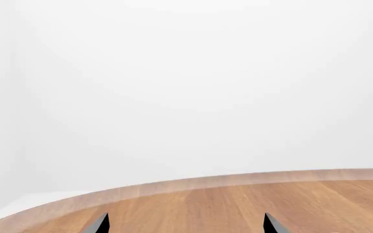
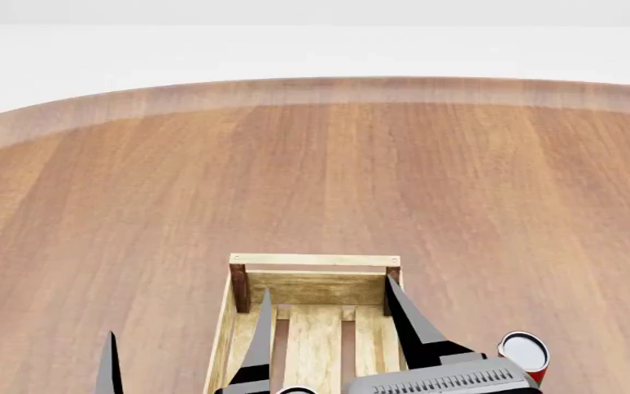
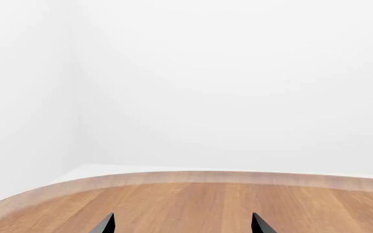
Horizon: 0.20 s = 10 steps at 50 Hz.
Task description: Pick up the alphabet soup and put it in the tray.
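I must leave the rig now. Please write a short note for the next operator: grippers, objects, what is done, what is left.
Left gripper: open, empty, over bare table.
Right gripper: open, empty, above the tray.
A can with red on its side stands just right of the tray.
Alphabet soup: not clearly seen in any view; a pale rim shows at the head view's bottom edge, unidentified.
Done: cannot confirm.
Left: find the soup, check it.

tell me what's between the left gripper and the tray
Nothing stands there. In the head view, only a bare stretch of the wooden table lies between the left gripper and the near left wall of the tray.
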{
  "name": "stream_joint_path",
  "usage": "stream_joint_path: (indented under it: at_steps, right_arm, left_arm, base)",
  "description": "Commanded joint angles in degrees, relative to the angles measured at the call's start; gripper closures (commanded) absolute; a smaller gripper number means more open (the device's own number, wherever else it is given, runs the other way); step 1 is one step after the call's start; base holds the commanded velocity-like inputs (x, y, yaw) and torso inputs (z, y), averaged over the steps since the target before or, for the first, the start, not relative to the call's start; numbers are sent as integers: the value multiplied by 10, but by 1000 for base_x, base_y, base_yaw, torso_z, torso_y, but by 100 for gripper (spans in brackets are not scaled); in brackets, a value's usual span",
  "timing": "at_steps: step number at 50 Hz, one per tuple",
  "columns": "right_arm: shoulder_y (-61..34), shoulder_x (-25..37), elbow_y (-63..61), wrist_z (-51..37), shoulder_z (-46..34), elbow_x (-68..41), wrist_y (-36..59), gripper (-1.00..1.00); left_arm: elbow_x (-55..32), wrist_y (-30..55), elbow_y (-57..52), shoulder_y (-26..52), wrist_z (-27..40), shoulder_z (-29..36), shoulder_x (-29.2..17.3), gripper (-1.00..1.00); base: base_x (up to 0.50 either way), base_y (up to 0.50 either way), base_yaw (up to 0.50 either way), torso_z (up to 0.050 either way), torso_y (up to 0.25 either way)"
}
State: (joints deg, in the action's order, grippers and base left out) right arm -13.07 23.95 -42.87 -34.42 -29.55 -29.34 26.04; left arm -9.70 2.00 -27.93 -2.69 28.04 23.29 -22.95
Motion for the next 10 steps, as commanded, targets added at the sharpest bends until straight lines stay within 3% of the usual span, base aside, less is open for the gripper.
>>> stream_joint_path:
  at_steps: [1, 10]
  right_arm:
    - [-13, 9, -39, -17, 9, -13, 24, -100]
    - [-20, 16, -61, -28, 19, -26, 38, -100]
  left_arm:
    - [-1, 18, -38, -1, 6, -1, -8, -100]
    - [3, 32, -68, -1, 12, -1, -13, -100]
  base:
    - [0, 0, 0, 0, 0]
    - [0, 0, 0, 0, 0]
